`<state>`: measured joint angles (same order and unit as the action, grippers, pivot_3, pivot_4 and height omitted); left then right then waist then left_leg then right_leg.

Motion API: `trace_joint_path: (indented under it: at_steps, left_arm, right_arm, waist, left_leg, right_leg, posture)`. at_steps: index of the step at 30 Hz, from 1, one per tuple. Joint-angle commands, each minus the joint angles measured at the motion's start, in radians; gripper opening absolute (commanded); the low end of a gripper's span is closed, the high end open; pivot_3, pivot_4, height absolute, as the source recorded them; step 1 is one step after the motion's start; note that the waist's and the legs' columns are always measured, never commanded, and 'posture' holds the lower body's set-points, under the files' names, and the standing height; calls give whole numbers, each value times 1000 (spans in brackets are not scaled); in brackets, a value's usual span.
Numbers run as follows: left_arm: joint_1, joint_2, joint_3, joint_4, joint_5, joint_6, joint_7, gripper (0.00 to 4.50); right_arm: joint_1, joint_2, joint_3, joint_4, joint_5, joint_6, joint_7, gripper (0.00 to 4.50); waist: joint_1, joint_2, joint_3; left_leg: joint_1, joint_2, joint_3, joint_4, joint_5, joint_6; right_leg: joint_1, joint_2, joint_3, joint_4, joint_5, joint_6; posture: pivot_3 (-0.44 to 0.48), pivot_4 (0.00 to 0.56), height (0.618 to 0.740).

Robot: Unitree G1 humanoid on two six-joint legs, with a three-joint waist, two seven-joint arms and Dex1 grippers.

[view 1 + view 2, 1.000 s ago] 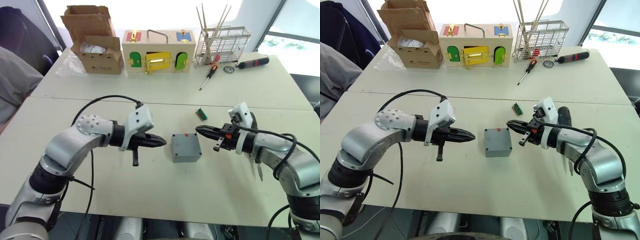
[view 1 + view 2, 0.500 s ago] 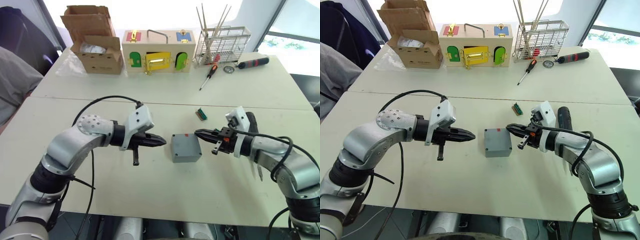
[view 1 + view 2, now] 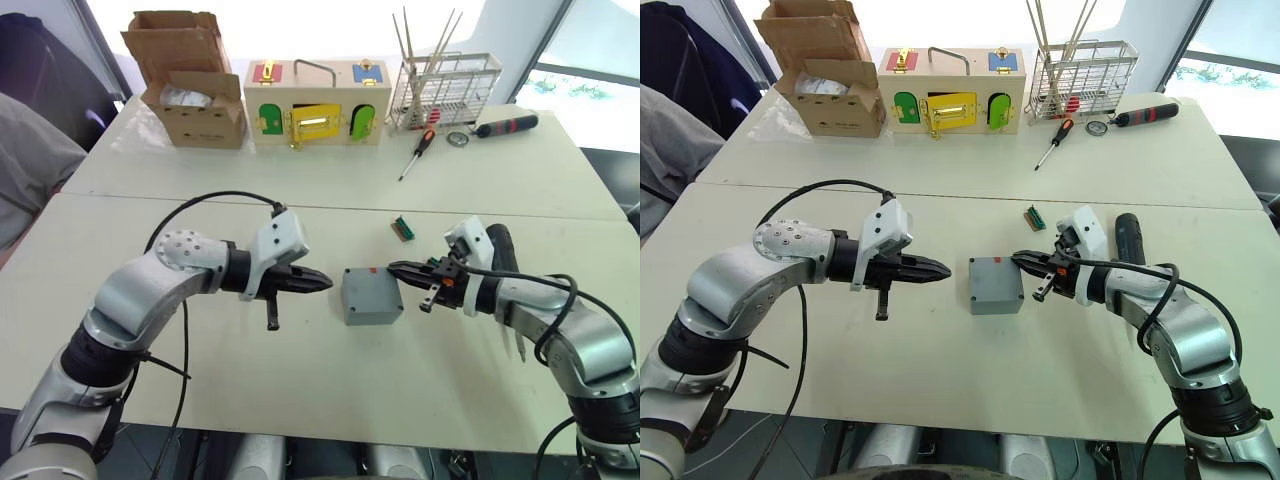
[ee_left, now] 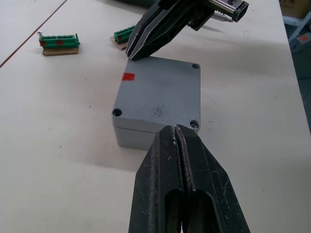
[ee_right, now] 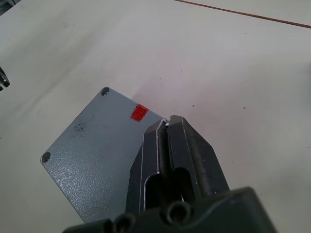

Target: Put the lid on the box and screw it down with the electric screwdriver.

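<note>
We take this for a robotics lab or test bench: beyond the grippers, two pale tables butted together carry a wooden latch box, an opened cardboard box, a wire rack and loose screwdrivers, by a bright window.

Bright, even daylight comes from windows behind the table, washing out the background. Shadows are soft and faint. Wrist views blur toward nearby fingers.
</note>
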<state>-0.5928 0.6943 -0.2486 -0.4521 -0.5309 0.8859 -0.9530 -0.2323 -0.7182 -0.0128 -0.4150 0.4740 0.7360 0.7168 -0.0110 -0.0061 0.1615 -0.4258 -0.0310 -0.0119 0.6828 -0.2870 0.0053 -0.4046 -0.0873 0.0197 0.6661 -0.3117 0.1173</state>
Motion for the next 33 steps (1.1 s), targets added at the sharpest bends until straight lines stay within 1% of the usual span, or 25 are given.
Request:
trace_joint_path:
  at_steps: [1, 4, 5, 6, 8, 9, 13, 15, 17, 18, 19, 21, 23, 25, 29, 31, 33]
  left_arm:
    - [-15, -4, 8, -14, 2, -18, 0, 0]
    - [-19, -8, 6, -8, 2, -24, -3, 0]
    - [-21, -10, 6, -5, 2, -27, -5, 0]
    - [-22, -14, 4, -3, 3, -30, -4, 0]
    - [-24, -21, 2, -2, 4, -35, -4, 0]
    - [-29, -30, 7, -3, -5, -32, -3, 0]
    - [-46, -55, 19, -2, -29, -28, -7, 0]
    - [-60, -69, 9, 1, -31, -36, -13, 0]
    - [-74, -80, -9, 2, -26, -52, -28, 0]
    - [-77, -81, -21, -5, -24, -62, -43, 0]
    - [-78, -83, -38, -11, -17, -79, -57, 0]
    - [-80, -93, -55, -13, -7, -101, -65, 0]
    - [-84, -113, -63, -5, -1, -109, -52, 0]
    - [-80, -126, -71, -2, 7, -117, -47, 0]
    - [-60, -150, -80, -9, 18, -122, -18, 0]
    - [-54, -159, -82, -17, 19, -117, -5, 0]
    - [-44, -168, -84, -24, 20, -113, 12, 0]
  right_arm:
    - [-6, -4, -28, -15, 16, 4, 6, 960]
    - [-27, -27, -68, -34, 58, 47, 18, 2518]
    - [-43, -26, -96, -41, 86, 70, 11, 2963]
    - [-56, -32, -120, -49, 109, 90, 9, 3524]
    - [-78, -49, -175, -64, 159, 142, 4, 4295]
    - [-102, -67, -218, -63, 201, 187, 3, 4443]
    - [-180, -153, -326, -31, 313, 337, 0, 4443]
    - [-252, -214, -380, 45, 357, 446, -15, 4443]
    - [-301, -327, -392, 133, 393, 555, 38, 4443]
    - [-292, -414, -342, 169, 356, 557, 75, 4443]
    - [-289, -510, -257, 217, 295, 556, 98, 4443]
    - [-301, -613, -127, 295, 212, 547, 115, 4443]
    - [-354, -616, -54, 393, 179, 593, 101, 4443]
    - [-404, -611, 16, 468, 158, 645, 119, 4443]
    - [-516, -618, 223, 565, 87, 721, 182, 4443]
    - [-572, -607, 290, 615, 71, 752, 220, 4443]
    - [-630, -565, 326, 699, 52, 793, 219, 4443]
  waist:
    - [0, 0, 0]
    - [0, 0, 0]
    - [1, 0, 0]
    - [0, 0, 0]
    - [0, 0, 0]
    - [1, 0, 0]
    - [2, 0, 0]
    - [1, 0, 0]
    - [3, 0, 0]
    - [5, 0, 0]
    - [6, 0, 0]
    - [4, 0, 0]
    - [-2, 0, 0]
    - [-6, 0, 0]
    - [-3, 2, 0]
    - [-2, 2, 0]
    - [-1, 2, 0]
  left_leg:
    - [0, 0, 0, 0, 0, 0]
    - [0, 0, 0, 0, 0, 0]
    - [0, 0, 0, 0, 0, 0]
    - [0, 0, 0, 0, 0, 0]
    - [0, 0, 0, 0, 0, 0]
    - [0, 0, 0, 0, 0, 0]
    - [0, 0, 0, 0, 0, 0]
    - [0, 0, 0, 0, 0, 0]
    - [0, 0, 0, 0, 0, 0]
    - [0, 0, 1, 0, 0, 1]
    - [0, 0, 0, 0, -1, 1]
    - [0, 0, 1, 0, -1, 2]
    - [0, 0, 2, 0, -1, 2]
    - [0, 0, 5, 1, -1, 3]
    - [0, 1, 6, 0, -1, 2]
    - [0, 2, 6, -1, -1, 2]
    - [-1, 2, 6, -1, -1, 2]
  right_leg:
    - [0, 0, 0, 0, 0, 0]
    - [0, 0, 0, 0, 0, 0]
    - [0, 0, 0, 0, 0, 0]
    - [0, 0, 0, 0, 0, 0]
    - [0, 0, 0, 0, 0, 0]
    - [0, 0, 0, 0, 0, 0]
    - [0, 0, 0, 0, 0, 0]
    - [0, 0, 0, 0, 0, 0]
    - [0, -1, 0, 0, 0, 0]
    - [0, -1, 0, -1, 0, 0]
    - [0, -1, 0, -1, 0, 0]
    - [0, -1, 0, -1, 0, 0]
    - [1, -1, 0, -3, 0, 0]
    - [1, -2, 2, -4, 0, 0]
    - [-2, -1, 3, -2, 0, 0]
    - [-3, 0, 3, -2, 0, 0]
    - [-3, 0, 3, -2, 0, 0]
  posture:
    - [0, 150, 740]
    - [0, 150, 740]
    - [0, 150, 740]
    - [0, 150, 740]
    - [0, 150, 740]
    - [0, 150, 740]
    - [0, 150, 740]
    - [0, 150, 740]
    - [0, 150, 740]
    - [0, 150, 740]
    - [0, 150, 740]
    - [0, 150, 740]
    - [0, 150, 740]
    - [0, 150, 740]
    - [0, 150, 740]
    - [0, 150, 740]
    - [0, 150, 740]
